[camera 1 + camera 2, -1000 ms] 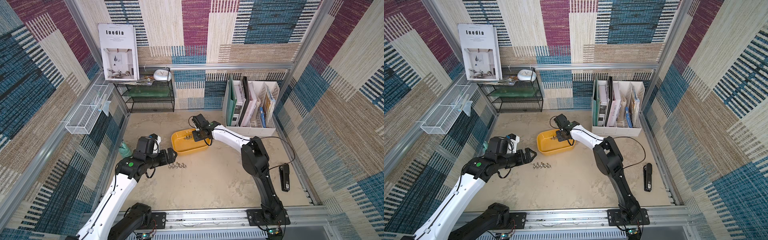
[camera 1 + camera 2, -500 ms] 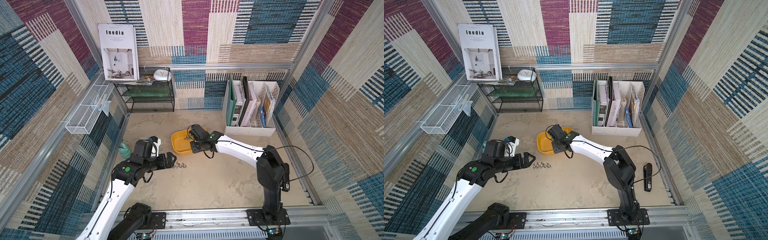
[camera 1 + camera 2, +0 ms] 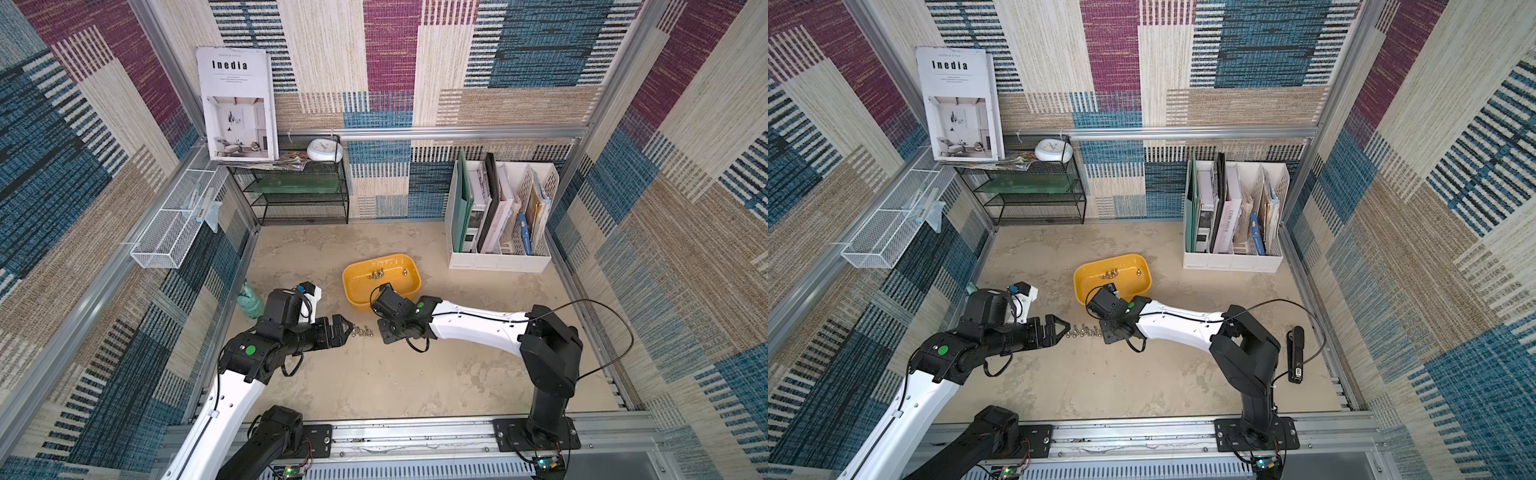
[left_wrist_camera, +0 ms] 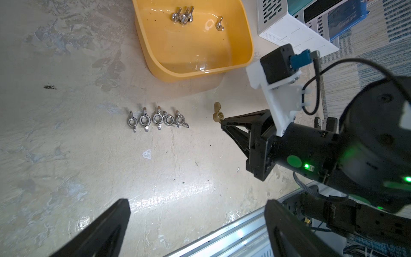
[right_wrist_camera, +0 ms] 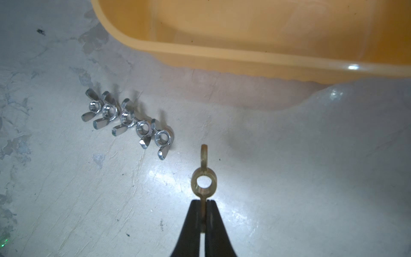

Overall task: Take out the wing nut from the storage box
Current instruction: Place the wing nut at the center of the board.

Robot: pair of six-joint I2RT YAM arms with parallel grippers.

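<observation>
Wing nut [image 5: 203, 172] hangs pinched by one wing in the closed right claw [image 5: 203, 202], low over the bench [image 4: 178, 178] at the right end of a row of five nuts [image 4: 157, 119], probably so it can be set down as the sixth. Left claw [image 3: 345, 329] hovers wide open and empty left of that row. Just beyond, the storage box [image 4: 189, 55] holds a small cluster of nuts [image 4: 182, 16] on its far side and a single nut [image 4: 219, 24] apart.

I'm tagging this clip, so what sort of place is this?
Likely a mock home-office robot cell: patchwork wall panels in an aluminium frame, a white file organizer, a black wire shelf holding an Inedia magazine.
</observation>
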